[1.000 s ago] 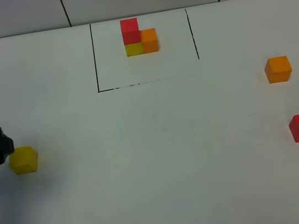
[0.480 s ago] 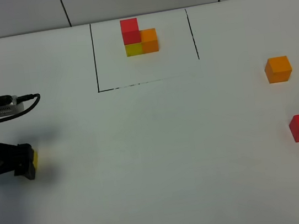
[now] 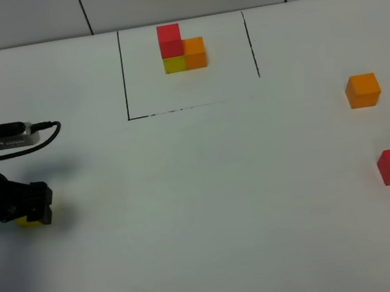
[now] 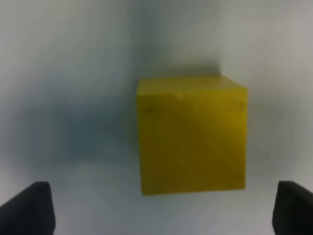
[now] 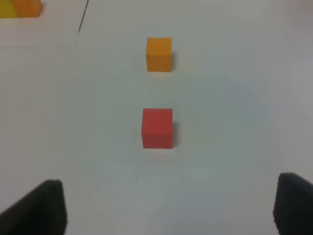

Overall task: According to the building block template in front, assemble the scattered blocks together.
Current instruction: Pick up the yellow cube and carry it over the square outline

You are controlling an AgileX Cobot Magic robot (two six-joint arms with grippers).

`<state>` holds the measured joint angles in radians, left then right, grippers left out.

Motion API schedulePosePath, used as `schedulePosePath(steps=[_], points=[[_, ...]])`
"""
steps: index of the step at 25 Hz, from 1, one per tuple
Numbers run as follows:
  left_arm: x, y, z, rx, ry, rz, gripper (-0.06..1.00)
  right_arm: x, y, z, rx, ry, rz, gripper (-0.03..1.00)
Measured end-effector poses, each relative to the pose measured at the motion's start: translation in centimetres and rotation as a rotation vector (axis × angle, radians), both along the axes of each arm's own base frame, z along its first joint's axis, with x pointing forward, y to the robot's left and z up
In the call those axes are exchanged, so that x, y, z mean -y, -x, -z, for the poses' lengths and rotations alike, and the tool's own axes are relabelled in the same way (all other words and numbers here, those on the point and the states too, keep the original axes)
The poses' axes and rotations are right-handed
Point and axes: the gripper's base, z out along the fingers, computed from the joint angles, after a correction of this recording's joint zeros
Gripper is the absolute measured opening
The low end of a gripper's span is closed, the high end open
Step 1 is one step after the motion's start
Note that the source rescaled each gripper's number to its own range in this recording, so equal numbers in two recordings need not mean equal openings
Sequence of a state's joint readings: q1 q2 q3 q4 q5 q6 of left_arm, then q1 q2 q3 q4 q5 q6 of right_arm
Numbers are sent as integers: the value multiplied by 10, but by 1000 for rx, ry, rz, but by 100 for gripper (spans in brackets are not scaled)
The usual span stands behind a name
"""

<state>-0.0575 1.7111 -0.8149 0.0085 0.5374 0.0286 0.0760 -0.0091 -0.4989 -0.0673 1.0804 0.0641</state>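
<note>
**mo:** ok so what's actually different from a second ago? Looks like the same desk [image 3: 211,209] to me.

**kit:** It's all on the left side. A second back the left gripper [image 3: 33,211] was hanging at the edge next to the yellow block [image 4: 190,134], and you could see the whole cube from the high cam. Now the arm has slid in over it and only a sliver of yellow pokes out under the black housing. The block itself hasn't budged as far as I can tell, it's just covered.

**mo:** so it grabbed it?

**kit:** Nope, not yet. In the wrist cam the two fingertips sit way out to either side with clear desk between each one and the cube. So the jaws are spread wide, touching nothing, with the cube sat square in front of the gap. I'd call it lined up for the first pick.

**mo:** and the other arm?

**kit:** The right gripper [image 5: 168,208] is out of the high view, but its own cam shows the jaws apart and empty. The red block [image 5: 157,128] is out ahead of it and the orange block [image 5: 159,54] is further on. Neither has moved, they're both over on the right, well apart from each other.

**mo:** so build progress is basically zero?

**kit:** Pretty much. The template [image 3: 181,48] sits in its drawn frame at the back, and all three loose cubes are scattered with nothing joined. Yellow goes on the bottom in that template, so starting there makes sense to me.
</note>
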Motion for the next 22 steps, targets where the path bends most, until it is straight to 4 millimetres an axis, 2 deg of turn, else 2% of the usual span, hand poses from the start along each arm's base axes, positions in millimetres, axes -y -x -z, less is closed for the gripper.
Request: schedulePosePath(steps=[4, 7, 9, 12, 18, 22], points=[[0, -4, 12, -9, 0, 0, 86, 0, 0, 0, 0, 0, 0, 73], [0, -8, 13, 23, 2, 0, 74, 0, 0, 0, 0, 0, 0, 73], [1, -10, 12, 34, 2, 0, 57, 0, 0, 0, 0, 0, 0, 73], [1, -13, 9, 43, 4, 0, 19, 0, 0, 0, 0, 0, 0, 73], [3, -20, -3, -5, -4, 43, 21, 0, 0, 0, 0, 0, 0, 73], [21, -35, -27, -17, -17, 203, 21, 0, 0, 0, 0, 0, 0, 73]])
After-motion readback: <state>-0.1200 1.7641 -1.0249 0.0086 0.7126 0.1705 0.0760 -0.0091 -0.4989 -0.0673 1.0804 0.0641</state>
